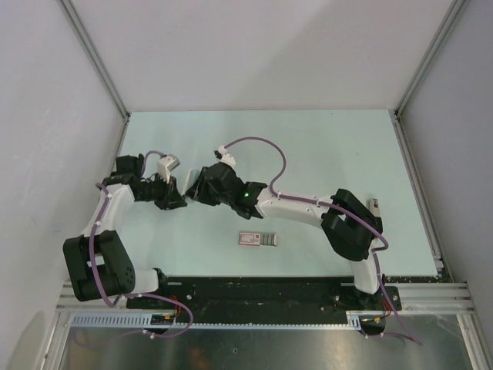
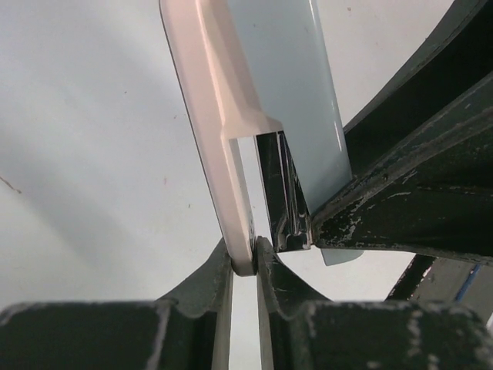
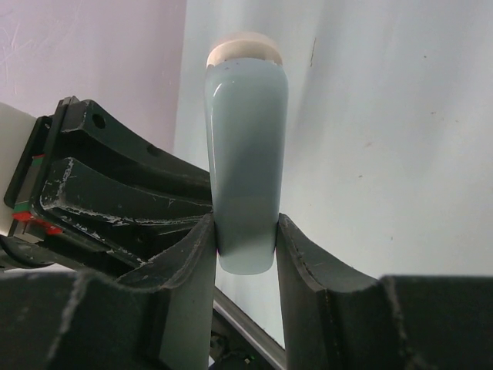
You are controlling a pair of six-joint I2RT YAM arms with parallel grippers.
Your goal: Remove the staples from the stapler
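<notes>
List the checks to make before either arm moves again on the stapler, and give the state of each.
1. Left gripper shut on the stapler at its white base: ok.
2. Right gripper shut on the pale blue lid: ok.
3. Metal rail showing between base and lid: ok.
4. Staples present in the rail: cannot tell.
5. Red-and-white box lying apart from both grippers: ok.

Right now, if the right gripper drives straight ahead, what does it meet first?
The small pale blue-and-white plastic stapler, clamped in the right gripper; left gripper close alongside, depth unclear.
</notes>
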